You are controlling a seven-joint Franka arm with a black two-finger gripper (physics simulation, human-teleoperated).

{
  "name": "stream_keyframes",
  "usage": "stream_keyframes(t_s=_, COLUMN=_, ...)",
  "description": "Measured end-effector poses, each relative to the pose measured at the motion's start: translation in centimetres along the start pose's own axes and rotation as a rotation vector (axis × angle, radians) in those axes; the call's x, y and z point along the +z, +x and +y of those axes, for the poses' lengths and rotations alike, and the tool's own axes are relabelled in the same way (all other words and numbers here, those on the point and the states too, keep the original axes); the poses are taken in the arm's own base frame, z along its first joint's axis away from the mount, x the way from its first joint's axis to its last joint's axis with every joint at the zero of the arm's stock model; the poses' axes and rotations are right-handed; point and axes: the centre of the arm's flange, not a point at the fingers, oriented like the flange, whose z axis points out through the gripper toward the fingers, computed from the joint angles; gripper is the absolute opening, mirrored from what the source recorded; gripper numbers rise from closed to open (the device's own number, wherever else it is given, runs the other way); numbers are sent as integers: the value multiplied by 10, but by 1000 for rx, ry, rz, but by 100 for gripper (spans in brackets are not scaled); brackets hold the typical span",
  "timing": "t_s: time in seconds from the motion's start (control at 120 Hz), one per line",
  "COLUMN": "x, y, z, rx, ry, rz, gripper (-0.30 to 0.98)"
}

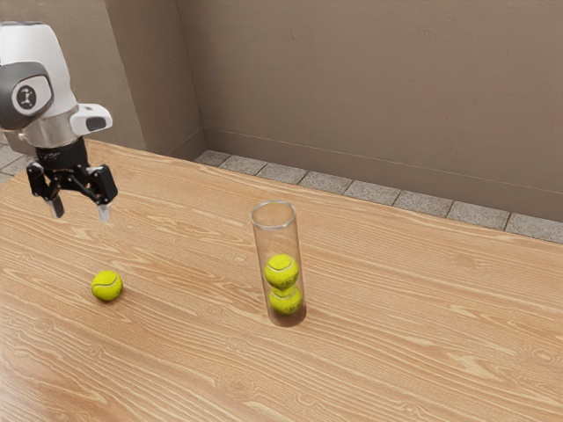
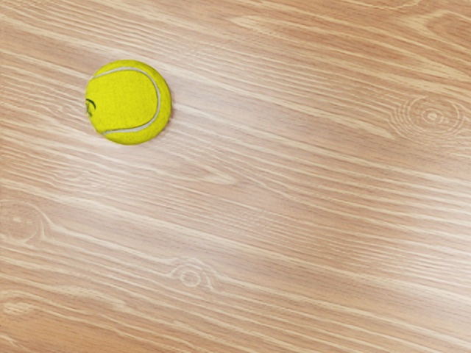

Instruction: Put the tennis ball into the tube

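Fingers (image 1: 58, 208) are hanging open, upper left of the exterior frame.
Tennis ball (image 1: 107, 286) is resting on the counter (image 1: 396, 352), lower left; tube (image 1: 274, 240) is standing near centre, containing two balls (image 1: 281, 272).

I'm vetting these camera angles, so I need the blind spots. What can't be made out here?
- Exterior view: the rest of the arm, cut off by the left edge.
- Exterior view: the top of the lower ball in the tube, behind the upper ball.
- Wrist view: the whole dark mark on the loose ball, partly hidden by the ball's curve.
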Motion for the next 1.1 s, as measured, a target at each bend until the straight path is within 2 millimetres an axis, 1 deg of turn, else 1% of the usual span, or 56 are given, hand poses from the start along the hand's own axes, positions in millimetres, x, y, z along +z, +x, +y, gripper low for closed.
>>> stream_keyframes(t_s=0.1, x=38, y=6, z=-16, rx=-31, ry=9, rz=-2, gripper=69)
stream_keyframes(t_s=0.208, x=84, y=24, z=-30, rx=-53, ry=31, rz=-7, gripper=69)
stream_keyframes(t_s=0.283, x=99, y=31, z=-35, rx=-61, ry=38, rz=8, gripper=69)
stream_keyframes(t_s=0.342, x=117, y=38, z=-39, rx=-66, ry=42, rz=2, gripper=69)
stream_keyframes(t_s=0.45, x=136, y=48, z=-50, rx=-65, ry=42, rz=23, gripper=69)
stream_keyframes(t_s=0.55, x=159, y=60, z=-59, rx=-69, ry=31, rz=33, gripper=69)
stream_keyframes(t_s=0.658, x=174, y=74, z=-66, rx=-67, ry=26, rz=58, gripper=69)
stream_keyframes(t_s=0.817, x=190, y=92, z=-64, rx=-42, ry=27, rz=72, gripper=69)
stream_keyframes(t_s=0.892, x=198, y=95, z=-69, rx=-42, ry=27, rz=70, gripper=69)
stream_keyframes(t_s=0.975, x=211, y=96, z=-76, rx=-44, ry=27, rz=54, gripper=69)
stream_keyframes(t_s=1.017, x=216, y=97, z=-76, rx=-41, ry=27, rz=47, gripper=69)
stream_keyframes(t_s=1.1, x=221, y=98, z=-74, rx=-33, ry=23, rz=44, gripper=69)
